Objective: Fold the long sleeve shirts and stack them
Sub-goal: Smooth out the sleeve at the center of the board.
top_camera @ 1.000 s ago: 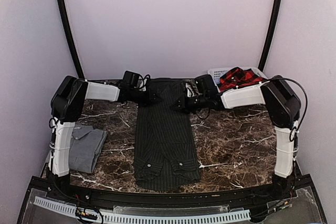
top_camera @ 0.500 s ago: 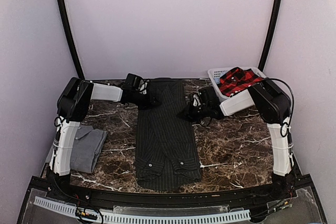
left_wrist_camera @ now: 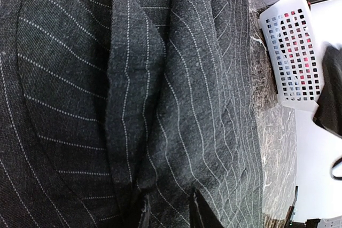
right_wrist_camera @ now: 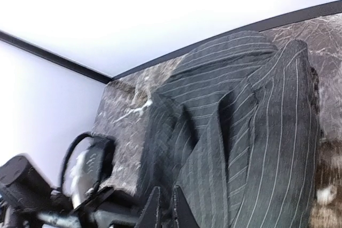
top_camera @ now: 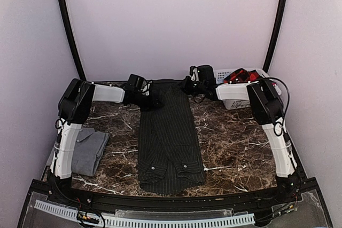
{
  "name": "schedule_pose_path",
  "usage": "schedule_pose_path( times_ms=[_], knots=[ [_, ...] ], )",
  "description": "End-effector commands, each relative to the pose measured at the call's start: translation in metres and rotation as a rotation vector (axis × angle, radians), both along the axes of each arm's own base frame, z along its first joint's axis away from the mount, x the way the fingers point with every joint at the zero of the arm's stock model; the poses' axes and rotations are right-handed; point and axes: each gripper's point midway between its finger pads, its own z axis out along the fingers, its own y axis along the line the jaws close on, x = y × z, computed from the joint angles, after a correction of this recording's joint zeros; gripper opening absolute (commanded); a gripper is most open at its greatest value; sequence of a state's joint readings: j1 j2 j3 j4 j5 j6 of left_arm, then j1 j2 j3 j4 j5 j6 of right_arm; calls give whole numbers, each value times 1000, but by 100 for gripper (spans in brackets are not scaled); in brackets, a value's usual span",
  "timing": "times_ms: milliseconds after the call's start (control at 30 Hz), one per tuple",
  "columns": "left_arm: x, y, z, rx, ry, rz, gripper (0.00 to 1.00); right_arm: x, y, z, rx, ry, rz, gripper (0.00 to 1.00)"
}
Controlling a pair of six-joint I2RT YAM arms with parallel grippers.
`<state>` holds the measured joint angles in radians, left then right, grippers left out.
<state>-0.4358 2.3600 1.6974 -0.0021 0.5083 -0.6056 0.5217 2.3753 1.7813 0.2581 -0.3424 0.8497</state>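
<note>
Right fingers (right_wrist_camera: 154,211): moved from mid-shirt to the far right corner of the black pinstriped button-up cloth shirt (top_camera: 170,137), closed and empty above its cloth. Left fingers (left_wrist_camera: 199,213): part open over the upper shirt, in from the far left corner. Shirt lies lengthwise, centred on the dark marbled surface (top_camera: 235,142); the step looks like the crosswise fold, and the next move likely calls for carrying both corners evenly toward the near end.

The pinstripe shirt (top_camera: 168,137) is matt woven cloth, finely creased; the grey shirt (top_camera: 88,150), matt cloth too. The table (top_camera: 235,142) looks like glossy marble, the basket (left_wrist_camera: 291,52) smooth white plastic.
</note>
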Motion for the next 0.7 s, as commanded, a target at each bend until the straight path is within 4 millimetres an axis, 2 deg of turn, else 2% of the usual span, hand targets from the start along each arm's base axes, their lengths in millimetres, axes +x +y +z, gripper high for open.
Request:
schedule_pose_path(
  times_ms=[0,100,233,400,533,600,667],
  knots=[
    [7,-2,15,-12,-26,-14,24,37,-8,-55,-87,49,-96,5],
    [8,-3,19,-11,-25,-19,24,59,-7,-72,-94,87,-136,4],
    [8,-4,21,-5,-25,-25,24,77,-20,-85,-64,136,-219,3],
    [8,-4,21,-3,-24,-32,24,83,-25,-94,-15,166,-234,4],
    [10,-5,28,-4,-36,-39,24,84,-21,-81,16,142,-190,4],
    [13,-6,34,-3,-50,-42,24,84,-19,-64,34,114,-157,5],
    [20,-8,48,-3,-84,-42,24,83,-18,-44,41,79,-123,5]
  ],
)
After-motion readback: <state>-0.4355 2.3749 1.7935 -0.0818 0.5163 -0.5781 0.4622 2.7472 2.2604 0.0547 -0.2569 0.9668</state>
